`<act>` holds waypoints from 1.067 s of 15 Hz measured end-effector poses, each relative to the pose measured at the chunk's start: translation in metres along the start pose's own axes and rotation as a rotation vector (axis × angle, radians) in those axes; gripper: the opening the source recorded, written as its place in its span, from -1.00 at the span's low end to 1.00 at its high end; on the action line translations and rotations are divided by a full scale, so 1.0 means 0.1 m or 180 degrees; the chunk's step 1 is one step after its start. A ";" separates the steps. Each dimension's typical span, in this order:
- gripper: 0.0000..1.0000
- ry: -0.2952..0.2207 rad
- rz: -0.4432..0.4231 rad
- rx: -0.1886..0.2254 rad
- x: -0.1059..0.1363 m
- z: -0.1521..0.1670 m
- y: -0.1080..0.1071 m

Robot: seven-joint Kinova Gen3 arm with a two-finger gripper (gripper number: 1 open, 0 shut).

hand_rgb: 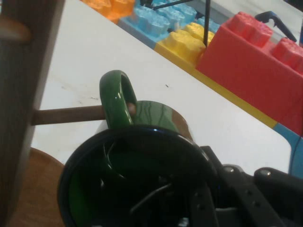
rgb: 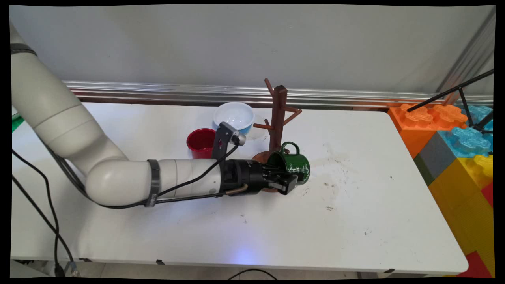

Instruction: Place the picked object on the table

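Our gripper (rgb: 285, 178), jaws clamped on the green mug's (rgb: 296, 165) rim, tips its handle toward the wooden mug tree's (rgb: 277, 118) peg.

At frame centre, the mug (rgb: 292, 165) is dark green with thin white line markings. The cup (rgb: 201, 142) left of it is red, the bowl (rgb: 234, 115) above white inside and pale blue outside, the mug tree (rgb: 278, 116) reddish-brown. Orange, blue, yellow and red blocks (rgb: 461, 146) fill the right edge.
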 end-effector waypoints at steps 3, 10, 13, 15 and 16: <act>-1.00 -0.0020 0.0017 -0.0062 0.03 -0.12 0.08; -1.00 -0.0065 -0.0008 -0.0427 0.22 -0.35 0.33; -1.00 -0.0118 0.0021 -0.0409 0.27 -0.48 0.34; -1.00 -0.0164 0.0040 -0.0381 0.32 -0.61 0.32; -1.00 -0.0193 0.0048 -0.0351 0.33 -0.67 0.31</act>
